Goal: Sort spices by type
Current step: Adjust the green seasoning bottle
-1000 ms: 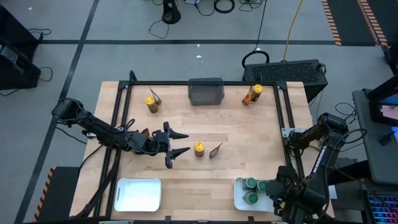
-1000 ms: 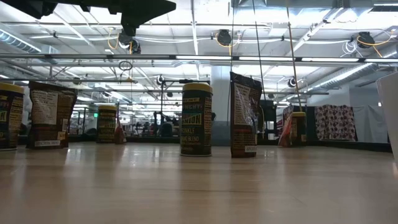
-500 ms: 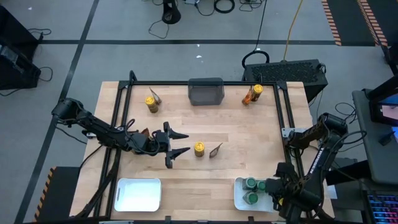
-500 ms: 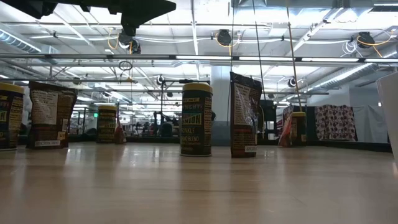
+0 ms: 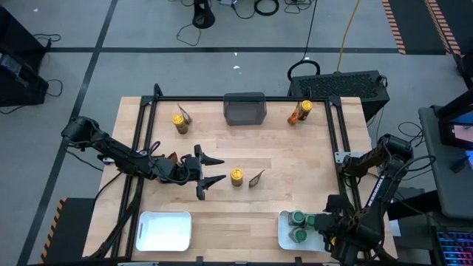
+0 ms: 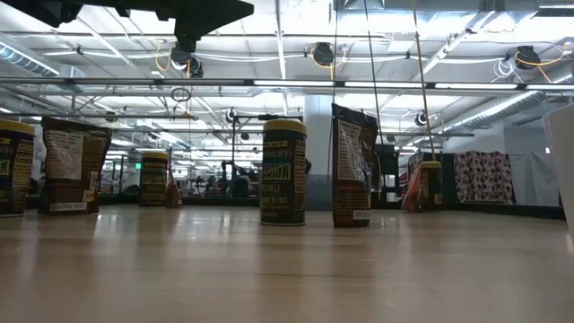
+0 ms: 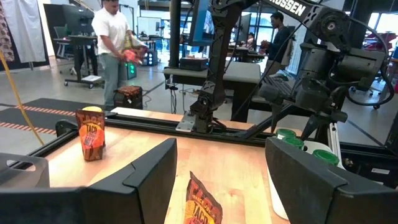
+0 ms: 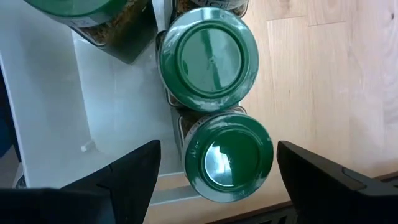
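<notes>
Glossy round green lids (image 8: 209, 57) sit under the partly open, empty right hand (image 8: 217, 171); left hand (image 5: 209, 172) likewise.

From overhead I can't read any label on the yellow-lidded jars (image 5: 236, 176), and the right gripper (image 5: 330, 230) is lost in the dark bulk of its own arm. My right wrist camera cuts off a third green-lidded jar (image 8: 93, 18) at the frame edge, and the white tray (image 8: 118, 124) runs out of frame too. In the low view the leftmost jar (image 6: 13, 169) is sliced by the edge. The left wrist camera clips the brown-orange packet (image 7: 202, 205) at its base.
</notes>
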You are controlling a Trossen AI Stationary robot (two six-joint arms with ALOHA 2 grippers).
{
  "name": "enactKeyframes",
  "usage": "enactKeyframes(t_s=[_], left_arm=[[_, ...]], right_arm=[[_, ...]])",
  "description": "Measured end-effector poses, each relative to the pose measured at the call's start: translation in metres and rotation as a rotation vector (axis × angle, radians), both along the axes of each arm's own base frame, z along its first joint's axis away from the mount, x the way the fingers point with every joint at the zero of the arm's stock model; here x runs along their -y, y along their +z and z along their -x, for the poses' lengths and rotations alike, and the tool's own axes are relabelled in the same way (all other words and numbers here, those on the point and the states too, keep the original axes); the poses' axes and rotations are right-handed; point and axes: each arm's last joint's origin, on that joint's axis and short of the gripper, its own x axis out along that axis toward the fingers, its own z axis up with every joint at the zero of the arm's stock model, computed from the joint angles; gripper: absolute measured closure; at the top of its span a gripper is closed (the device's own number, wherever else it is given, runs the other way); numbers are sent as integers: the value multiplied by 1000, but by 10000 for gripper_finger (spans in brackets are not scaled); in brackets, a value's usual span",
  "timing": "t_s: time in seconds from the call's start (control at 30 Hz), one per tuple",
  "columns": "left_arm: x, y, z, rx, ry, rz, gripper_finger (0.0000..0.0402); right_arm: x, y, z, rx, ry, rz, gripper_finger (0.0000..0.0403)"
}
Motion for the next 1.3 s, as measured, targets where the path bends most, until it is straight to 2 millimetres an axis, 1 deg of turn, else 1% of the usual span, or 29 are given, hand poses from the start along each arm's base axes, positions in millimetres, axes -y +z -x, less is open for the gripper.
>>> enactKeyframes(t_s=[0.13,0.47,0.6,0.83,0.93,1.1,1.3], left_arm=[[0,0,0,0,-1,0,153],[0,0,0,0,-1,0,153],[0,0,0,0,-1,0,153],[0,0,0,0,0,-1,153],[0,0,0,0,0,-1,153],[0,0,0,0,0,-2,153],[0,0,0,0,-1,-2,153]], right_arm=[[0,0,0,-1,-7,-5,113],[0,0,0,-5,0,0,199],[0,0,0,-7,1,-1,220],[-2,0,0,-38,-3,-39,216],[-6,4,-1,-43,-1,-81,216],[-15,15,-5,-4,10,-150,216],[-17,17,-11,46,13,-178,213]])
